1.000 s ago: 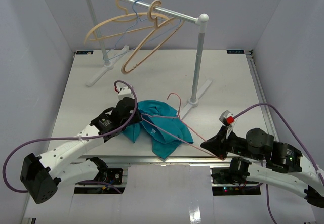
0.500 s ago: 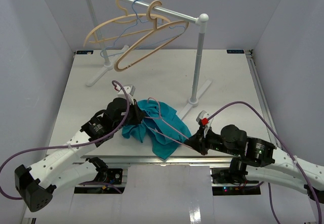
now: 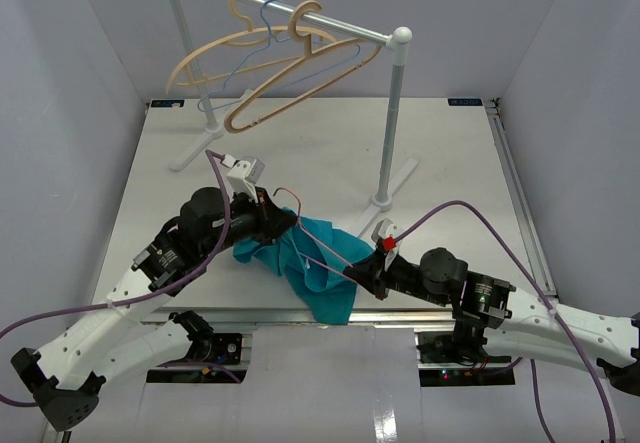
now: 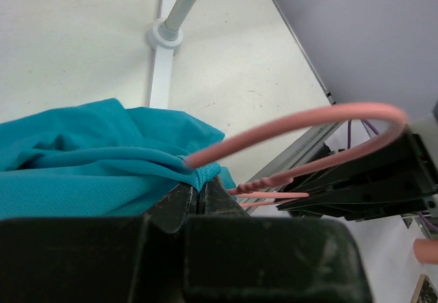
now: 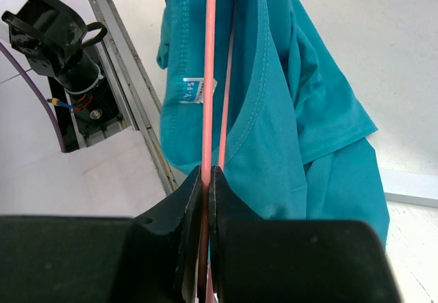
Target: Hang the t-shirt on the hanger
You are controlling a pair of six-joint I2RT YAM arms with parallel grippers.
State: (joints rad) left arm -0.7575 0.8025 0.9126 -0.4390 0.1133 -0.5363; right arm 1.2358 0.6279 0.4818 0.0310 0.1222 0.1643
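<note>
The teal t-shirt (image 3: 322, 259) lies bunched near the table's front edge, partly lifted at its upper left. My left gripper (image 3: 284, 221) is shut on a fold of the t-shirt (image 4: 89, 159), its fingertips (image 4: 198, 184) pinching the fabric edge. The pink hanger (image 3: 330, 265) runs through the shirt, and its hook (image 4: 294, 121) arches out just past the left jaws. My right gripper (image 3: 366, 275) is shut on the hanger's wire (image 5: 209, 77) at the shirt's lower right. In the right wrist view the wire passes into the neck opening beside the white label (image 5: 194, 89).
A white clothes rack (image 3: 395, 113) stands at the back, with two beige hangers (image 3: 290, 73) and a thin light-blue hanger (image 3: 240, 68) on its bar. Its right foot (image 3: 388, 191) lies close behind the shirt. The table's front rail (image 5: 130, 104) runs just below the shirt.
My left gripper has moved right and lifted with the shirt fold. My right gripper has slid left with the hanger, pushing it further into the shirt, which has bunched between them.
</note>
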